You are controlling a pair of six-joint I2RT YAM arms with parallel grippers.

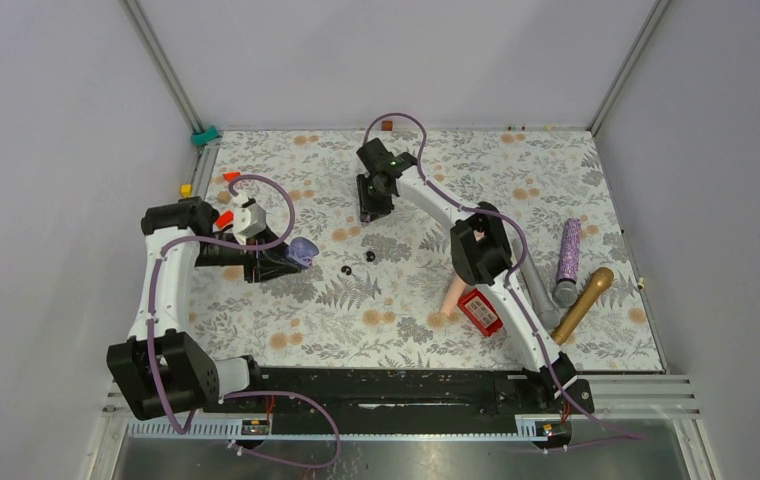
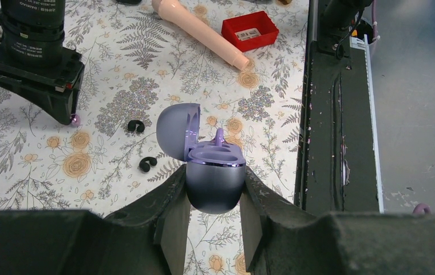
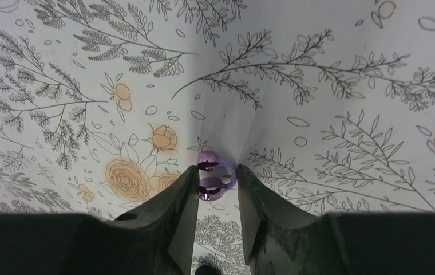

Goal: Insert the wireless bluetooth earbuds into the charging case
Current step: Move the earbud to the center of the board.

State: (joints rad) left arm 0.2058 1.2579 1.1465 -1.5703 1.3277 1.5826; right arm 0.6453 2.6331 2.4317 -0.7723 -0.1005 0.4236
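Observation:
The charging case (image 2: 215, 186) is a lavender oval, its lid (image 2: 176, 132) swung open over a moulded tray. My left gripper (image 2: 215, 172) is shut on its lower half and holds it above the table at the left (image 1: 301, 250). A small purple piece (image 2: 220, 137) stands up at the tray's back; I cannot tell what it is. My right gripper (image 3: 217, 169) points down at mid-table (image 1: 371, 212), shut on a shiny purple clip-shaped earbud (image 3: 212, 184) that touches both fingers. Two tiny black C-shaped buds (image 2: 136, 126) (image 2: 147, 164) lie on the cloth between the arms (image 1: 344, 271) (image 1: 370, 256).
A pink cylinder (image 1: 451, 295) and a red box (image 1: 480, 311) lie by the right arm. Grey (image 1: 541, 300), glittery purple (image 1: 568, 250) and gold (image 1: 584, 303) cylinders lie at the right. Small red pieces (image 1: 224, 219) sit near the left arm. A black rail (image 2: 324, 143) runs along the near edge.

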